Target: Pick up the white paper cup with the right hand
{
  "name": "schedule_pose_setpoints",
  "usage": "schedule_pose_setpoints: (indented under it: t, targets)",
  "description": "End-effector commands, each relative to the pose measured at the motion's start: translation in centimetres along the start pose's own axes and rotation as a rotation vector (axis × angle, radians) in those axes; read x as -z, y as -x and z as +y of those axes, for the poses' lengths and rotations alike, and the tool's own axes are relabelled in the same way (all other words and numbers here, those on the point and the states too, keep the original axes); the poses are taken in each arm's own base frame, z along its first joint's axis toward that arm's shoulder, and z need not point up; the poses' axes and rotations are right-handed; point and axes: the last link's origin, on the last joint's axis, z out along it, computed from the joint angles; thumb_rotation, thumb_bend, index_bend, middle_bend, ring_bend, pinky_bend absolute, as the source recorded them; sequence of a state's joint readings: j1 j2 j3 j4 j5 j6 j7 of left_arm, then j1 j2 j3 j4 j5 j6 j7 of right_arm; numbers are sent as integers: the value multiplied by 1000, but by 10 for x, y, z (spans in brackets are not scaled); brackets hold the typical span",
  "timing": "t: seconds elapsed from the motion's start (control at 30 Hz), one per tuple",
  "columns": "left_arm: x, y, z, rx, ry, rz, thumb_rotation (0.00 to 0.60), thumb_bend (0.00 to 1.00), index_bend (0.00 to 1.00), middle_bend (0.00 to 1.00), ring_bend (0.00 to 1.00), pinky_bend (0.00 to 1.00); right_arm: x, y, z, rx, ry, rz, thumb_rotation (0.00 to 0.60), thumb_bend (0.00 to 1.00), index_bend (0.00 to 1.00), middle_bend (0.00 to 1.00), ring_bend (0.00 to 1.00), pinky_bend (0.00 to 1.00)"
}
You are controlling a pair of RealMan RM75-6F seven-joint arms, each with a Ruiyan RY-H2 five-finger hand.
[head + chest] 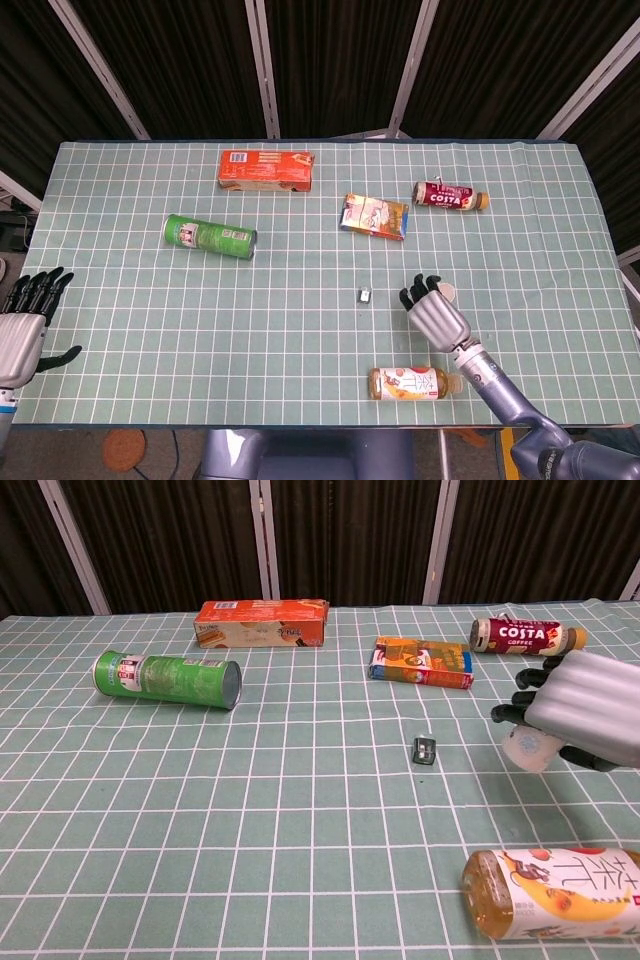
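The white paper cup (527,748) is small and tilted, its base turned toward the chest camera. My right hand (577,712) wraps over it from above, dark fingers (520,695) curled round its far side and the thumb under it. In the head view the right hand (435,315) covers most of the cup (448,293), so only a sliver of rim shows beyond the fingers. Whether the cup still touches the table is unclear. My left hand (20,325) hangs open off the table's left edge, holding nothing.
An orange-drink bottle (555,890) lies just in front of the right hand. A small dark sharpener (424,750) sits to the cup's left. Further back lie a Costa bottle (525,636), a snack packet (421,662), a red box (261,623) and a green can (168,678).
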State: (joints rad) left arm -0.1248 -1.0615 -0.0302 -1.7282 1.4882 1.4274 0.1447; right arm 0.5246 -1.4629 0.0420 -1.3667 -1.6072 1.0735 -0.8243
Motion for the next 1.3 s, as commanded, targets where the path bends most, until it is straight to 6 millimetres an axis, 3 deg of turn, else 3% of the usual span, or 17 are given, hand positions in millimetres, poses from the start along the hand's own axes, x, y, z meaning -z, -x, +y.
schedule_pose_setpoints:
  t: [0.03,0.33,0.53,0.6,0.67,0.77,0.97,1.3]
  targets:
    - [1,-1,0,3,2,1,600,0,0,0,0,0,-2,-23,6,-476,-131,25,600,288,240,377,223,354]
    - [0,0,-1,4,0,-4,600,0,0,0,0,0,-11,-10,-5,-688,-182,-46,600,287,240,377,222,376]
    - [-1,0,-1,4,-3,-7,600,0,0,0,0,0,-14,-6,-8,-712,-181,-58,600,285,240,376,221,379]
    - [-1,0,-1,4,-4,-8,600,0,0,0,0,0,-15,-4,-8,-707,-182,-59,600,271,213,336,196,333]
    - [-2,1,-2,4,-7,-10,600,0,0,0,0,0,-14,-2,-7,-680,-185,-62,600,195,110,180,80,187]
    - [-2,1,-2,4,-8,-15,600,0,0,0,0,0,-9,1,-3,-607,-193,-105,600,33,8,11,0,18]
    - [-1,2,0,1,-2,-16,600,0,0,0,0,0,7,-16,-2,-402,-191,-70,600,4,0,0,0,0]
    - [2,0,2,4,8,-9,600,0,0,0,0,0,19,-33,-29,-82,-252,-13,600,7,0,0,0,0]
